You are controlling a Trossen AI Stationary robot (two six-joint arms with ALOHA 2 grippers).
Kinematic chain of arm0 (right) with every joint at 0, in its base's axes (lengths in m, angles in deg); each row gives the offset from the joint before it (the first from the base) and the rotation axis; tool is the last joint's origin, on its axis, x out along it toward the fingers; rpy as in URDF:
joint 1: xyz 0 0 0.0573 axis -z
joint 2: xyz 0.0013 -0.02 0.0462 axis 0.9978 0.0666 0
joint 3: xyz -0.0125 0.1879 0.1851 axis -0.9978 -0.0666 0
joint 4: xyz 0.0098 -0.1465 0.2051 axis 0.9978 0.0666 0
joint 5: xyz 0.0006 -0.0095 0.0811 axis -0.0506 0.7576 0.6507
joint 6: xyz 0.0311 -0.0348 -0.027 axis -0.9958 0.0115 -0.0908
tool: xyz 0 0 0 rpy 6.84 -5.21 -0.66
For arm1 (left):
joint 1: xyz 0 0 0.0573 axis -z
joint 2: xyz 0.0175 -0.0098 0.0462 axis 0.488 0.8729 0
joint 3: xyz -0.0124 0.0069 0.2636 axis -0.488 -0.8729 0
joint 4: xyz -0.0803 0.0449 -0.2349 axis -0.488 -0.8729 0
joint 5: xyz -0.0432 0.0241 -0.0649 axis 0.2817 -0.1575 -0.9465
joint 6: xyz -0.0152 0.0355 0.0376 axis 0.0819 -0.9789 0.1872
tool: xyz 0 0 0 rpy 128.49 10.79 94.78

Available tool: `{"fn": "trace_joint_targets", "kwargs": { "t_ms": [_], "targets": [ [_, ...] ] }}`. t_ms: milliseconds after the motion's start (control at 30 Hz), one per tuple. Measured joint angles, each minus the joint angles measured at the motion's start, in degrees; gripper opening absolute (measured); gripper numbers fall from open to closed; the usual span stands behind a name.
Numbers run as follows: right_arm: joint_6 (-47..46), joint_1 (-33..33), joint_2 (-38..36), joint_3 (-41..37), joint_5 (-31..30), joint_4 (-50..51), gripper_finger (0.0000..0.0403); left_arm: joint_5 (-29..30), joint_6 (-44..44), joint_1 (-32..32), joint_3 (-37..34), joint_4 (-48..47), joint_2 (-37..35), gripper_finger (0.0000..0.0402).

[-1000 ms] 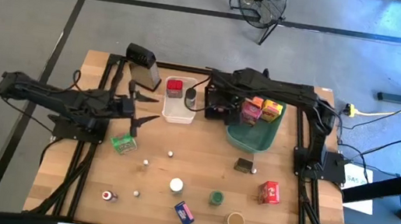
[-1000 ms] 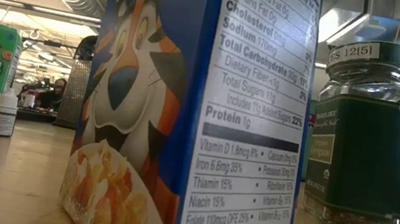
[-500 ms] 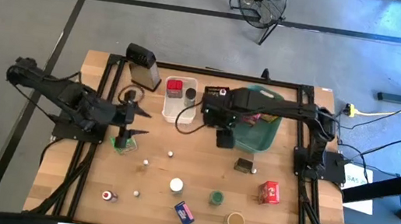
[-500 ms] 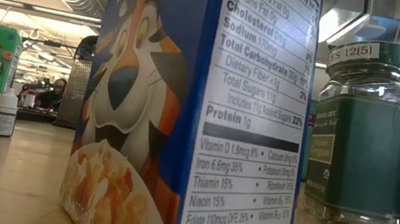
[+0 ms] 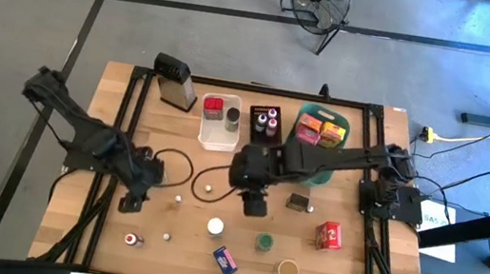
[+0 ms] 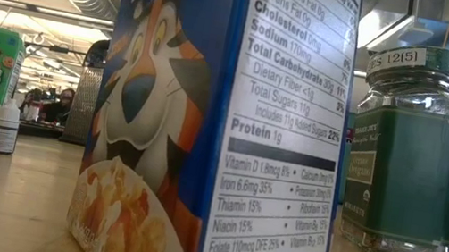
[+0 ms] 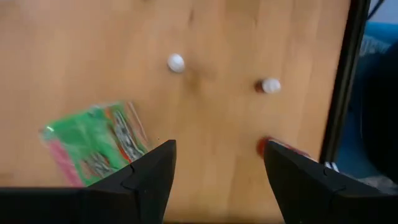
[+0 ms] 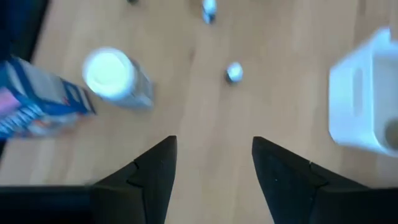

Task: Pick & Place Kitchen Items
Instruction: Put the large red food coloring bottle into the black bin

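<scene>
Wooden planks of the desk fill the ground under both arms, with grey floor all round.

Nearest the left claw, whose two fingers stand parted and hold nothing, lies the green packet, just beside one fingertip and upright on the wood. Slightly farther off are two small white-capped bottles and a red thing partly behind the other finger. From above, the left claw hangs well above the desk's left part, and the green packet cannot be seen there under the arm.

The right claw is likewise parted and empty. Closest ahead of it is bare wood, then a tiny capped bottle, a white-lidded jar with a blue box near it, and to the other side the white bin. From above, the right claw is at mid-desk, well apart from the teal basket.

Both arms look to be reaching for a fresh item. The left one most likely needs to shift sideways to centre on the green packet, then drop and close; the right one's target is not clear.

Both wrist pictures are smeared, so labels cannot be read. At desk height the blue box and a green jar block nearly everything, and neither claw shows.
</scene>
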Motion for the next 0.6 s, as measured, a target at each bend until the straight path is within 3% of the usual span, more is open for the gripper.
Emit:
{"fn": "trace_joint_targets", "kwargs": {
  "t_ms": [267,600],
  "targets": [
    [-1.6,-5.4,0.9,-0.9,-3.8,-9.4,0.0211,-2.3,9.1,4.3,0.0,0.2,0.2,0.0237],
    [-2.5,-10.5,1.2,-4.2,-8.6,-17.1,0.0211,-2.2,13.0,8.2,0.0,-1.3,-0.5,0.0258]
  ]
}}
